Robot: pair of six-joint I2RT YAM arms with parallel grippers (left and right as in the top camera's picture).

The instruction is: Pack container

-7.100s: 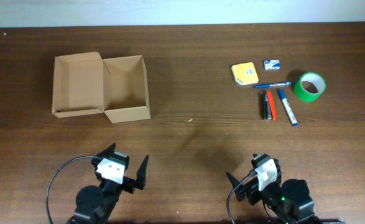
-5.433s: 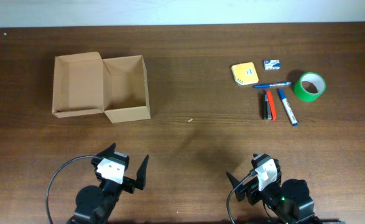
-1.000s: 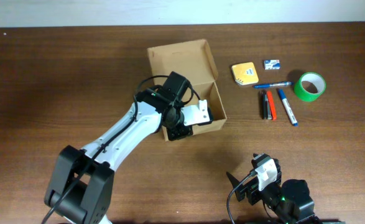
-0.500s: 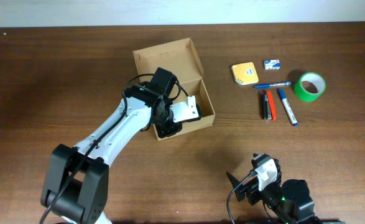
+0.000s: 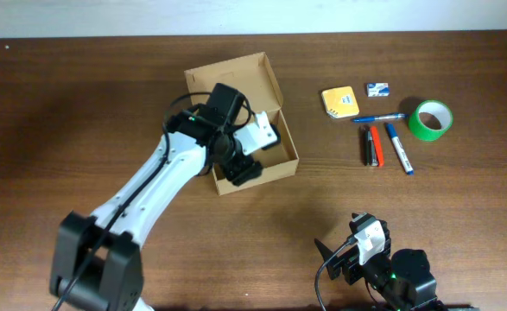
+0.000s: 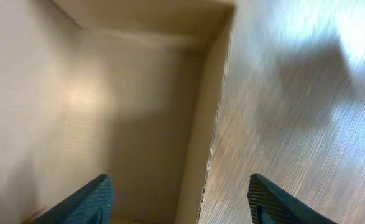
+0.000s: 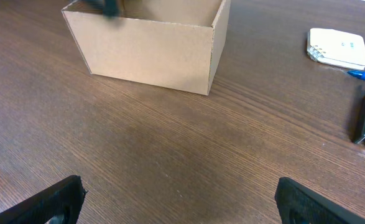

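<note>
Moved: container [image 5: 270,172] dragged left; left claw [image 6: 182,200] has loosened
Left claw: jaws apart, straddling container wall, gripping nothing
Right claw [image 7: 182,202]: wide open, empty

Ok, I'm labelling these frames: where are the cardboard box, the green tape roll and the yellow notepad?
cardboard box [image 5: 236,72], overhead view, open lid flap.
green tape roll [image 5: 429,136], overhead view, lower ring edge.
yellow notepad [image 5: 340,101], overhead view, middle of cover.

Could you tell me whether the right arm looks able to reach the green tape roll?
Probably yes: the right gripper is open and empty, and the green tape roll lies uncovered on the table, pens merely beside it.
</note>
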